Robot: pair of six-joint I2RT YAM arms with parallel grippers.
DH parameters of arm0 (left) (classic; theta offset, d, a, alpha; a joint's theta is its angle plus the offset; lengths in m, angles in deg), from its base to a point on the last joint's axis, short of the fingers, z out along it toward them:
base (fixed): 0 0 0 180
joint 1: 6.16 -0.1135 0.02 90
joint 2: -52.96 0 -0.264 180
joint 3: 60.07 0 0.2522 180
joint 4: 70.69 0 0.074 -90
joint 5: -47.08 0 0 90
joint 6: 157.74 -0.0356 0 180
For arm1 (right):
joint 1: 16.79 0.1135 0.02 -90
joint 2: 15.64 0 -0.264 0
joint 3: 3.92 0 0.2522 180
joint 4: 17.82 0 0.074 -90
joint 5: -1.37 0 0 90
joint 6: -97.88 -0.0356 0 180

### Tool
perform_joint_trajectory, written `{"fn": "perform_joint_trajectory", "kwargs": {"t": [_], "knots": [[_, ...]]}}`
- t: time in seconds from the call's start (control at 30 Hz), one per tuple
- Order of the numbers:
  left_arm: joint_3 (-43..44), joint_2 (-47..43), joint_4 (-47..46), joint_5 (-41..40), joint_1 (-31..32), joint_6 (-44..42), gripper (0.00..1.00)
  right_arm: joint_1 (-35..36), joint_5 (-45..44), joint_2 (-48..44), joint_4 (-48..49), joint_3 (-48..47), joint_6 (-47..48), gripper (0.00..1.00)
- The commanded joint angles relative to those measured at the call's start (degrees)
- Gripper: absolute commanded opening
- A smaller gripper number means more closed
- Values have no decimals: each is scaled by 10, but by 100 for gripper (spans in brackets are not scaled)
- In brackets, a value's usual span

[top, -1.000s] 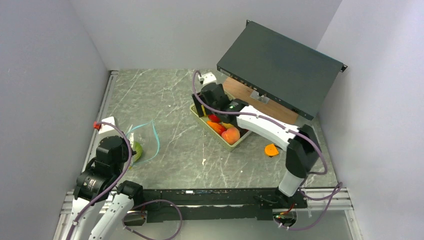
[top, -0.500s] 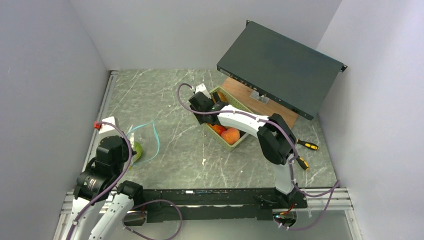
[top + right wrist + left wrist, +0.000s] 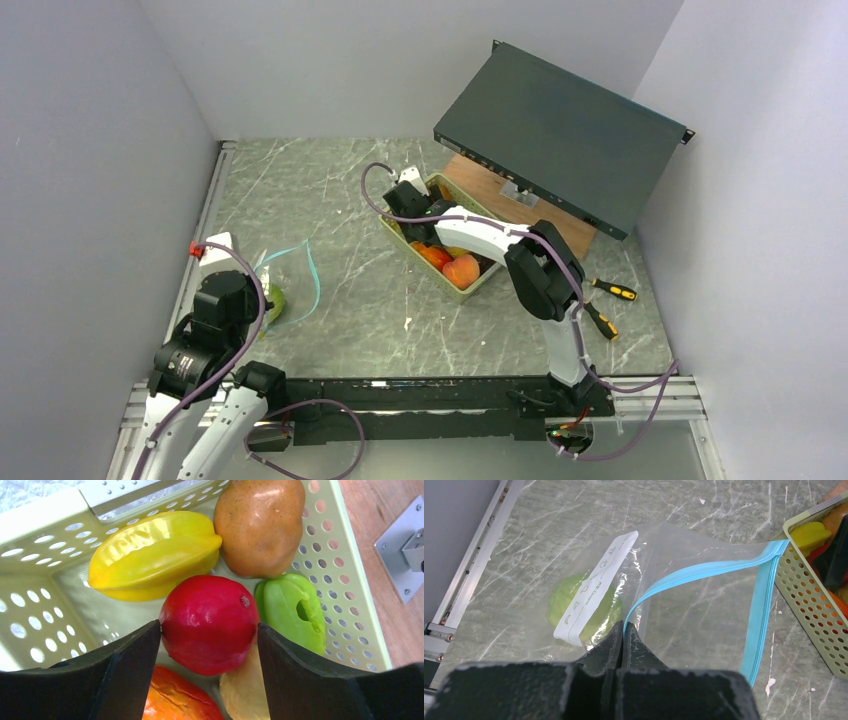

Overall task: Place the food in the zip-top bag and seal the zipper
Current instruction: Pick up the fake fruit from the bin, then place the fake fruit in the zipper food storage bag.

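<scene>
1. The right gripper [image 3: 209,626] has its jaws wide, 1 at each side of the red fruit [image 3: 210,615] and right against it. Whether they press on it I cannot tell.
2. That red fruit lies in the pale green basket [image 3: 40,525] with a yellow star fruit [image 3: 150,550], a brown potato [image 3: 260,525], a green piece [image 3: 292,610] and an orange fruit [image 3: 175,695].
3. The left gripper [image 3: 622,632] is closed tight, pinching the clear bag [image 3: 704,610] at its blue strip [image 3: 704,570].
4. The bag lies on the table [image 3: 340,200] at the left, its mouth open, with 1 green fruit [image 3: 559,595] inside. The basket stands apart to its right.
</scene>
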Motion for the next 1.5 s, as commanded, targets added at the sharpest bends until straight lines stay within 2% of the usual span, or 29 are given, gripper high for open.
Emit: {"fn": "perform_joint_trajectory", "kwargs": {"t": [0.0,0.13,0.3,0.33,0.47,0.57,0.83,1.1,1.17,1.27,1.47], "knots": [[18,7,-15,7,1,-11,0,-2,5,19,17,-7,-6,70],[19,11,-15,9,1,-11,0,-2,11,24,19,-10,-4,64],[18,10,-16,11,1,-11,0,-2,18,0,26,2,1,45],[18,10,-16,9,1,-11,0,0,18,-11,26,4,2,41],[17,12,-17,12,1,-12,0,3,27,-72,45,21,11,13],[18,15,-18,15,1,-13,0,10,37,-106,52,24,19,1],[17,17,-18,14,1,-13,0,69,88,-188,82,19,39,0],[17,19,-19,17,1,-14,0,153,367,-307,269,105,14,0],[17,19,-20,19,1,-15,0,171,422,-311,301,112,4,0],[18,18,-20,18,1,-16,0,194,453,-290,314,100,3,0],[18,10,-20,17,1,-16,0,217,450,-228,312,63,12,0]]}}
